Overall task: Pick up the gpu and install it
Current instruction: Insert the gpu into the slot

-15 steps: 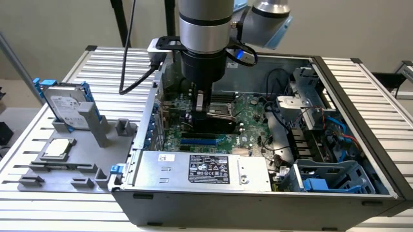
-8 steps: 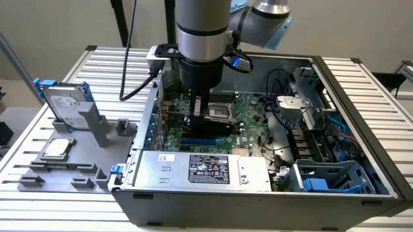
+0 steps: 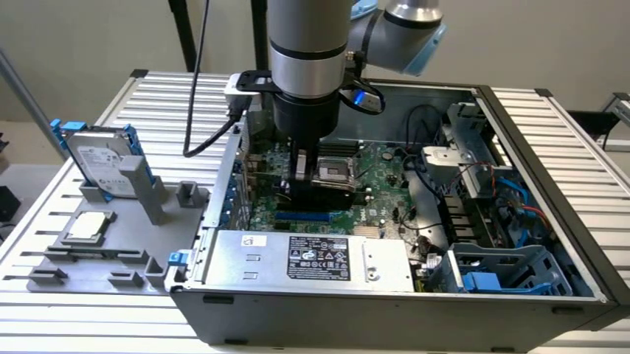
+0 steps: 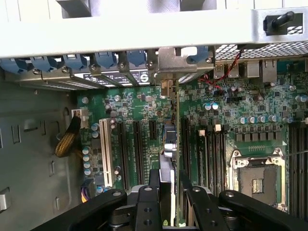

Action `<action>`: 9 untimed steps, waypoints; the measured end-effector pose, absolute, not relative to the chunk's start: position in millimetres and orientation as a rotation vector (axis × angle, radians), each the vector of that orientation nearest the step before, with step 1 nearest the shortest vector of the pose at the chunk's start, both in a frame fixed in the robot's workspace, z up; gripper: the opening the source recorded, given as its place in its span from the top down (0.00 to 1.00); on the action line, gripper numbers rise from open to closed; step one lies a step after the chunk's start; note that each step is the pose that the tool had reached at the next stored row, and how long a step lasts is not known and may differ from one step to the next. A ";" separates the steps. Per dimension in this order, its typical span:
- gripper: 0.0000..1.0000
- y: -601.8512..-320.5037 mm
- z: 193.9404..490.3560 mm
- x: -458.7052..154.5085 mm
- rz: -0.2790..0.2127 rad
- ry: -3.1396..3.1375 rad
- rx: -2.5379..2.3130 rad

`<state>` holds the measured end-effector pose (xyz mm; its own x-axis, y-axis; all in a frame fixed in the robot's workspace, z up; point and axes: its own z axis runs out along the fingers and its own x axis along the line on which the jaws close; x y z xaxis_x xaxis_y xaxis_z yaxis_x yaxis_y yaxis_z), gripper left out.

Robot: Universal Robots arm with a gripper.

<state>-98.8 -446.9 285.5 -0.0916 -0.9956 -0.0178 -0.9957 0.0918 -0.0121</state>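
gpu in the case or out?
In. The thin gpu card with silver end bracket stands on edge over the large green motherboard, clamped in the black gripper. Seated in its slot: cannot tell.

I worked over a table [image 3: 551, 125] of ribbed silver slats. Two things sat directly on it. An open dark-grey computer case [image 3: 394, 317] lay on its side with its open face up, covering the middle and the exterior view's right. Just beside it, on the exterior view's left, a flat grey fixture tray [image 3: 99, 258] rested on the slats toward the near edge.
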 end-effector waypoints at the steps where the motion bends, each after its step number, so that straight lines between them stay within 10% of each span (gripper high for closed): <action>1: 0.73 -446.9 285.1 -98.8 0.005 2.305 -2.103; 9: 0.73 -446.6 282.1 -98.5 0.006 2.257 -2.156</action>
